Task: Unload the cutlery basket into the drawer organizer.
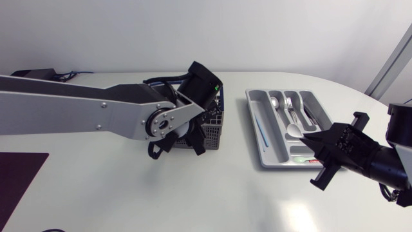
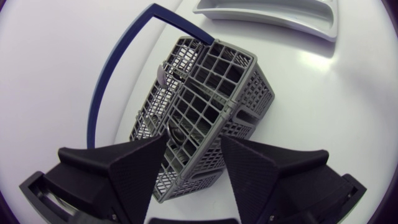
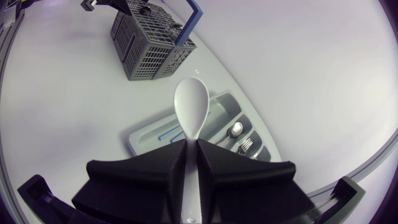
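Note:
The grey mesh cutlery basket (image 1: 214, 132) with a blue handle (image 2: 112, 68) stands on the white table, left of the grey drawer organizer (image 1: 252, 113). My left gripper (image 2: 193, 168) hangs over the basket (image 2: 205, 93), open, one finger on each side of its near end; contact cannot be made out. In the head view the left wrist covers most of the basket. My right gripper (image 3: 191, 155) is shut on the handle of a white spoon (image 3: 191, 112), whose bowl points ahead over the organizer (image 3: 140, 138). In the head view the white spoon (image 1: 295, 132) hovers above the organizer's front half.
The organizer holds a metal spoon (image 1: 275, 102), forks (image 1: 291, 103), a thin blue stick (image 1: 261, 129) and something green and red (image 1: 302, 154) in the front slot. A dark mat (image 1: 19, 174) lies at the table's front left. A black box with cables (image 1: 32, 73) sits back left.

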